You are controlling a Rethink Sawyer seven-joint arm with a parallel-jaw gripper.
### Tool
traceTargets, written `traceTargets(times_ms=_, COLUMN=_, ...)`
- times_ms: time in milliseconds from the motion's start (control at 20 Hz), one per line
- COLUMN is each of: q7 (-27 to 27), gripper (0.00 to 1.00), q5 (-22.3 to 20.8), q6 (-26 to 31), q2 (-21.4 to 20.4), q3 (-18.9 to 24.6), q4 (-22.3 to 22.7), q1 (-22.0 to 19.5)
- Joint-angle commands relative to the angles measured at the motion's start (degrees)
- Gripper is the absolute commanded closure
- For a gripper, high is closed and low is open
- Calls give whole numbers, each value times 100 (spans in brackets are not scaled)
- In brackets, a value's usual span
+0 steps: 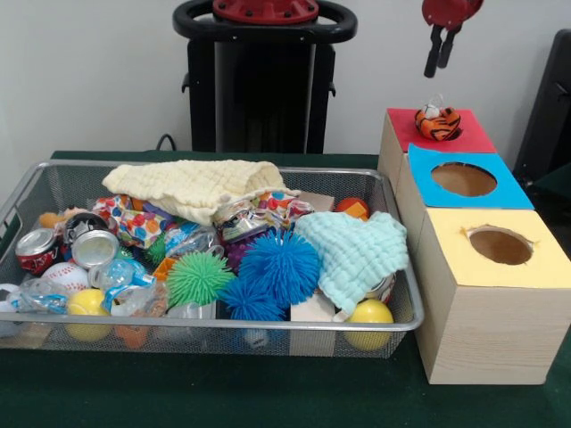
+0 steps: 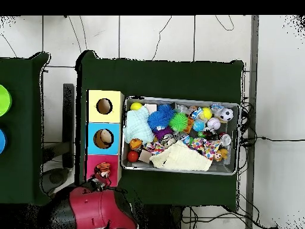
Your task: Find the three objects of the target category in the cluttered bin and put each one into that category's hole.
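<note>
Nearest you, the wire bin [image 1: 403, 323] is packed: spiky balls, cans, and two cloths that could hide remaining plush toys, so you may miss them. An orange-tan toy [image 1: 51, 218] seems to peek out at its far-left corner. Beyond the bin, right, the tiger plush [image 1: 437, 122] sits on the rim of the red box's hole [image 1: 453, 135], not dropped through; a nudge could roll it off. Above it the gripper [image 1: 440, 55] hangs with fingers released, holding nothing. Dark green cloth covers the table [image 1: 223, 392]; pale wall behind.
</note>
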Motion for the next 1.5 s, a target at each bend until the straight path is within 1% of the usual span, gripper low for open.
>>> traceTargets(times_ms=50, q7=1004, gripper=0, q5=253, q6=741, q2=-298, q3=282, q4=-108, q1=-301)
traceTargets(times_ms=150, q7=1001, gripper=0, q5=193, q6=452, q2=-111, q3=329, q4=-84, q1=-398)
traceTargets(times_ms=250, q7=920, gripper=0, q5=160, q6=57, q2=84, q3=448, q4=-12, q1=-587)
traceTargets(times_ms=300, q7=902, gripper=0, q5=97, q6=-49, q2=201, q3=460, q4=-61, q1=-641)
traceTargets(times_ms=450, q7=803, gripper=0, q5=104, q6=-86, q2=233, q3=573, q4=-103, q1=-807)
traceTargets(times_ms=550, q7=880, gripper=0, q5=49, q6=-42, q2=300, q3=551, q4=-207, q1=-776)
traceTargets(times_ms=750, q7=878, gripper=0, q5=45, q6=-122, q2=299, q3=649, q4=-181, q1=-834)
traceTargets(times_ms=950, q7=953, gripper=0, q5=-17, q6=-33, q2=305, q3=588, q4=-218, q1=-779)
traceTargets(times_ms=1250, q7=1007, gripper=0, q5=-101, q6=-125, q2=332, q3=517, q4=-201, q1=-722)
traceTargets(times_ms=1300, q7=1009, gripper=100, q5=-106, q6=-119, q2=330, q3=511, q4=-198, q1=-717)
traceTargets(times_ms=1500, q7=1006, gripper=100, q5=-141, q6=-215, q2=345, q3=507, q4=-159, q1=-716)
